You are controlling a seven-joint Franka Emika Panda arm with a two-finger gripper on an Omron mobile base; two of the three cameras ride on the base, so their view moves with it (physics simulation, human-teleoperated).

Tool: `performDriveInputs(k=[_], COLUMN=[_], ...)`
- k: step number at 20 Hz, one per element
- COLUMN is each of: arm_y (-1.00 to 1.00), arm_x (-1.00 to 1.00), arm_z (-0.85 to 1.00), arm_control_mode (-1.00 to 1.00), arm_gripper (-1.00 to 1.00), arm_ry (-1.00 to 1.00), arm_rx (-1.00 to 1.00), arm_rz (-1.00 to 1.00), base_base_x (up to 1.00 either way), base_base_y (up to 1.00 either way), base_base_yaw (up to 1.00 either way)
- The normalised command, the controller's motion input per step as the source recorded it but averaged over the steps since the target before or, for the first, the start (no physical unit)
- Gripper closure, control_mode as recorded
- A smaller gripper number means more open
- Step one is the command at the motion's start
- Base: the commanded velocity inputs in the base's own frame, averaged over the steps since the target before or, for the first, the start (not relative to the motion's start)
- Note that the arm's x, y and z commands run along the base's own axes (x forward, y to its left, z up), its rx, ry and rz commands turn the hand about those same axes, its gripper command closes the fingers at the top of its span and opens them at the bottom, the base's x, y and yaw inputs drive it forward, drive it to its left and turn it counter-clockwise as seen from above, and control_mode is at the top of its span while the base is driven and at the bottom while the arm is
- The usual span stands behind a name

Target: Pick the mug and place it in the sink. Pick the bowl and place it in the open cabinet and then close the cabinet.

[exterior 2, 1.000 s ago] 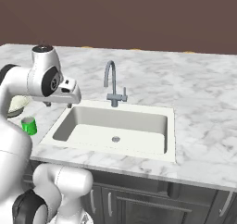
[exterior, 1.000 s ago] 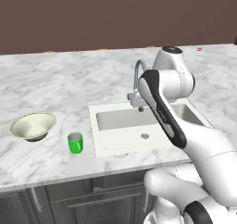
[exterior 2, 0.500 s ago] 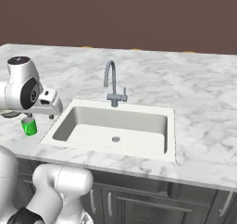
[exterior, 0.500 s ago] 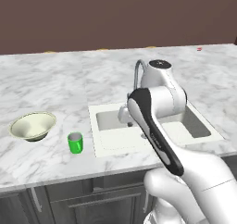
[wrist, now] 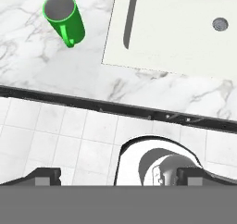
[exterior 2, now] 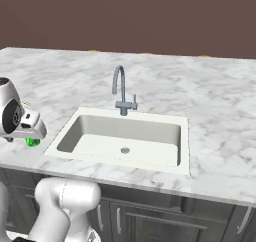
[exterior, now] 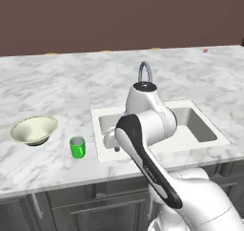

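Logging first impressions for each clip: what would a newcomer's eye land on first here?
The bright green mug stands upright on the grey-veined marble counter, between the cream bowl and the white sink. The big white arm bends low over the sink's left end, its claw open and empty. Behind the basin rises the grey gooseneck faucet.

Smooth stone and glazed-looking kitchen surfaces

The counter [exterior: 57, 89] looks like polished white marble with grey veins. The sink [exterior 2: 125, 138] is smooth matt white, with a metal drain [exterior 2: 125, 150] and a grey metal faucet [exterior 2: 121, 93]. The mug [wrist: 65, 18] looks like glossy green plastic; the bowl [exterior: 33, 130] is smooth cream.
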Motion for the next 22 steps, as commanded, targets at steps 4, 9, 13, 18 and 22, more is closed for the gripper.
performDriveInputs(k=[4,9,13,18,22], arm_y=[0.53,0.45,0.46,0.31,0.13], arm_x=[-0.12,0.05,0.24,0.21,0.33], arm_z=[-0.36,-0.31,-0.33,-0.23,-0.05], arm_control_mode=[-1.0,-1.0,-1.0,-1.0,-1.0], arm_gripper=[-1.0,-1.0,-1.0,-1.0,-1.0], arm_ry=[0.11,0.05,0.07,0.01,0.0], arm_rx=[0.05,0.01,0.0,0.0,0.0], arm_rz=[0.07,0.07,0.06,0.03,0.0], base_base_x=[0.0,0.0,0.0,0.0,0.0], base_base_y=[0.0,0.0,0.0,0.0,0.0], base_base_yaw=[0.0,0.0,0.0,0.0,0.0])
